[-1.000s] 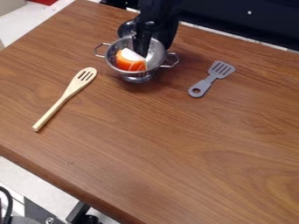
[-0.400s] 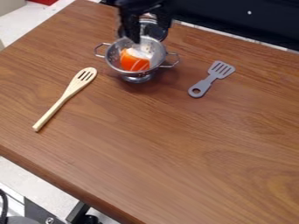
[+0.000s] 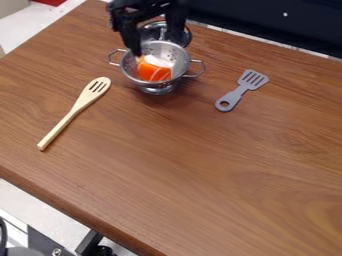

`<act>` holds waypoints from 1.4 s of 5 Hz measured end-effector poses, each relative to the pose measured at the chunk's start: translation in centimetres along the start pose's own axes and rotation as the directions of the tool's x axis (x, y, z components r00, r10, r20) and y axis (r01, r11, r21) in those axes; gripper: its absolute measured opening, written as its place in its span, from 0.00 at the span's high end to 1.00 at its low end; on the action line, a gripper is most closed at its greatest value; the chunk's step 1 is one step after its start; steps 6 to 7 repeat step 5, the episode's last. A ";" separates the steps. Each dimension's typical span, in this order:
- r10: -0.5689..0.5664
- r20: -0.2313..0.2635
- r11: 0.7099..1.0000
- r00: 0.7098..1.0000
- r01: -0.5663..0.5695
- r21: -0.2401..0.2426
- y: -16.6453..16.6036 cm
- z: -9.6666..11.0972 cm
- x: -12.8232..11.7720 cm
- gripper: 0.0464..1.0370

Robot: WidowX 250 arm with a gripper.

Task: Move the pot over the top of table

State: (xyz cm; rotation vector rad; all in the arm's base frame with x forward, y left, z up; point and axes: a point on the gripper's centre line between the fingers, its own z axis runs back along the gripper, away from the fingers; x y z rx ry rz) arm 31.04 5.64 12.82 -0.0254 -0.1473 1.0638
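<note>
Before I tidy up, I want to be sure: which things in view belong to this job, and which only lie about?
For the job:
gripper
metal colander, probably the "pot"
table
orange-and-white piece inside the colander

Just lying about:
wooden spoon
grey spatula
round metal object behind, role unclear

Even, fairly bright light, soft shadow beneath the colander (image 3: pixel 156 86), slight overall softness.

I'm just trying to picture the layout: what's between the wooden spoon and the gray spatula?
In the camera view, the metal colander sits between the wooden spoon and gray spatula, somewhat toward the table's far side.
</note>
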 end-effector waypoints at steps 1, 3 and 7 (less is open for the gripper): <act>-0.124 -0.007 0.992 0.992 0.124 -0.020 1.6 0.2 -0.9 0.04; -0.246 0.035 0.968 0.969 0.247 -0.044 4.8 0.4 -1.9 0.04; -0.251 0.022 0.968 0.968 0.251 0.004 8.5 -0.2 1.3 0.04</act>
